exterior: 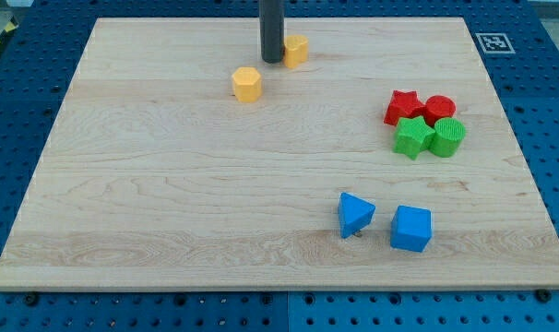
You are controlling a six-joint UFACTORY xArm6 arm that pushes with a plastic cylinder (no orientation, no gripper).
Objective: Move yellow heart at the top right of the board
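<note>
Near the view's top, my tip [272, 60] touches the left side of the yellow heart [297, 50]. It is a bare rod, holding nothing. A yellow hexagonal block [247, 84] sits nearby, lower left.

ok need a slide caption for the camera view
My tip touches the left side of the yellow heart near the board's top edge, a yellow hexagon lower left.

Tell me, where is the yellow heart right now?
The yellow heart sits near the view's top, middle of the board, touching my tip on its right; the yellow hexagon lies lower left.
</note>
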